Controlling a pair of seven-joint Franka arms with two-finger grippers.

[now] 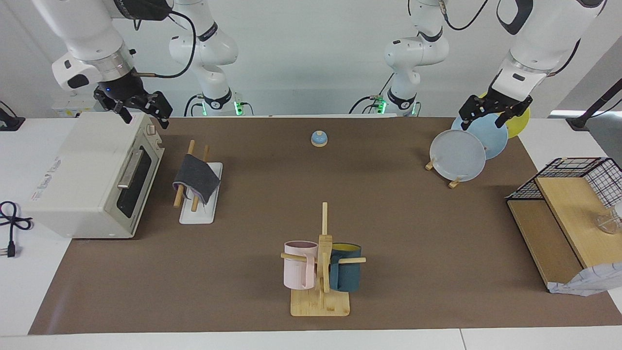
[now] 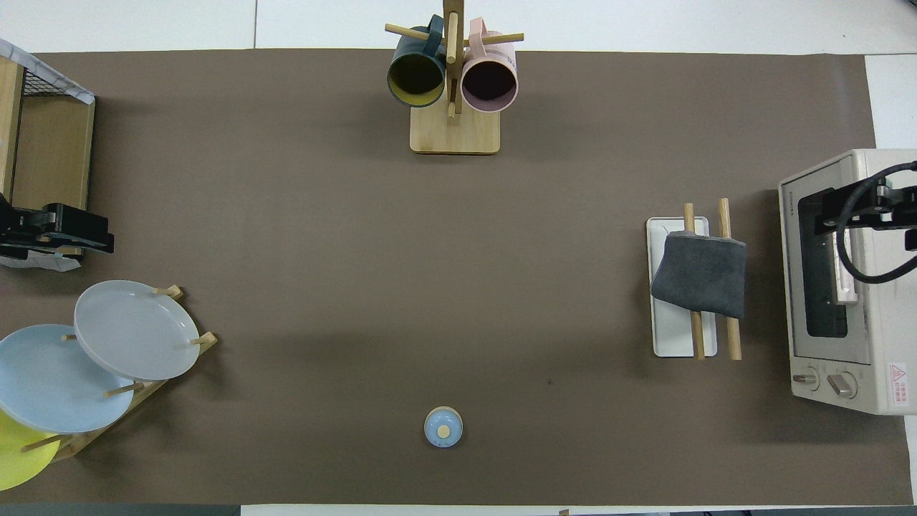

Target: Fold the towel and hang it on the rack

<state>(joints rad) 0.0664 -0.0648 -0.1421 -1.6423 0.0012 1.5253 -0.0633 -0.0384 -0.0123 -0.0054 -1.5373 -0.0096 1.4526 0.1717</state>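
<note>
The towel (image 1: 196,178) (image 2: 702,282) is folded, dark grey face up, and drapes across both wooden rods of the rack (image 1: 196,216) (image 2: 673,340) at the right arm's end of the table. A thin purple edge shows at its fold. My right gripper (image 1: 145,119) (image 2: 835,211) hangs open and empty in the air over the toaster oven, apart from the towel. My left gripper (image 1: 482,124) (image 2: 92,241) is open and empty over the plates at the left arm's end, waiting.
A toaster oven (image 1: 77,184) (image 2: 838,287) stands beside the rack. A mug tree (image 1: 320,265) (image 2: 453,86) stands farthest from the robots, a small blue bell (image 1: 319,138) nearest. Plates on a stand (image 1: 457,154), a wire-basket shelf (image 1: 573,204) and a white patterned cloth (image 1: 585,284) fill the left arm's end.
</note>
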